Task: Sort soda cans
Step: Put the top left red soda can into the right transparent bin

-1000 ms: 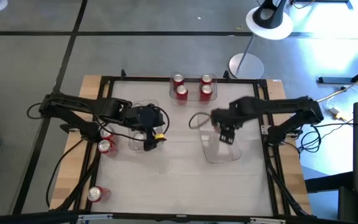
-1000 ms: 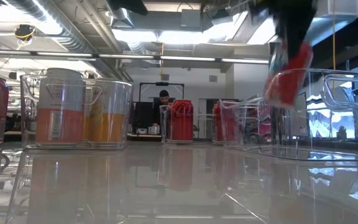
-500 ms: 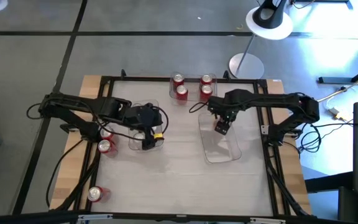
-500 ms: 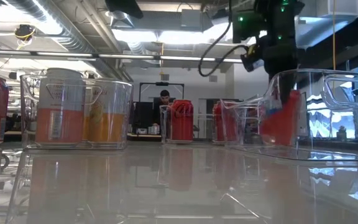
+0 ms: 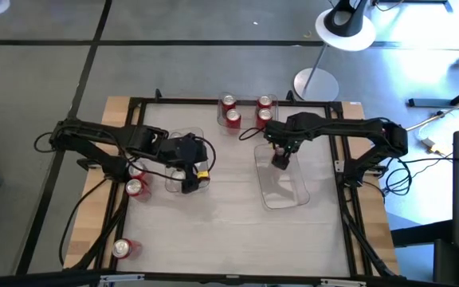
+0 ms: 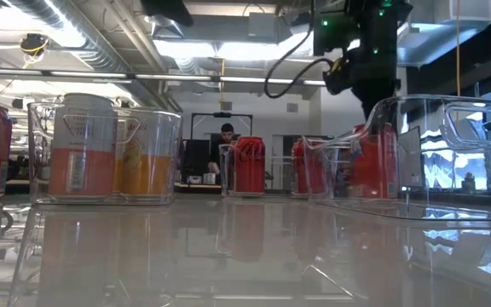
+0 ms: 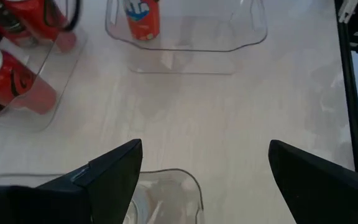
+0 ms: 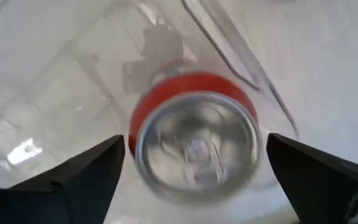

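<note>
A pale tabletop [image 5: 229, 215] framed by a black rail holds three clear plastic bins, with a wide bare stretch of surface across its middle and front. The right gripper [image 5: 280, 153] hangs over the far end of the right-hand bin [image 5: 292, 194], directly above a red soda can [image 5: 280, 160] standing upright inside it near the far wall; the wrist view looks straight down on this can's silver top [image 8: 196, 148] with both dark fingers spread wide to either side, clear of the red body. In the low view the same can [image 6: 373, 162] stands behind the bin's transparent wall, with the arm above it. The rest of that bin toward the front is open. At the table's far edge, a small bin [image 5: 245, 113] holds four red cans with silver tops in two pairs. The left gripper [image 5: 188, 177] hovers over the left-hand bin [image 5: 183, 151], its fingers wide apart and holding nothing; in the low view that bin contains pale cans banded orange [image 6: 88, 147]. Two more red cans sit by the left rail [image 5: 136, 186], and another stands on the tabletop just inside the rail at the front left corner [image 5: 123, 249].
</note>
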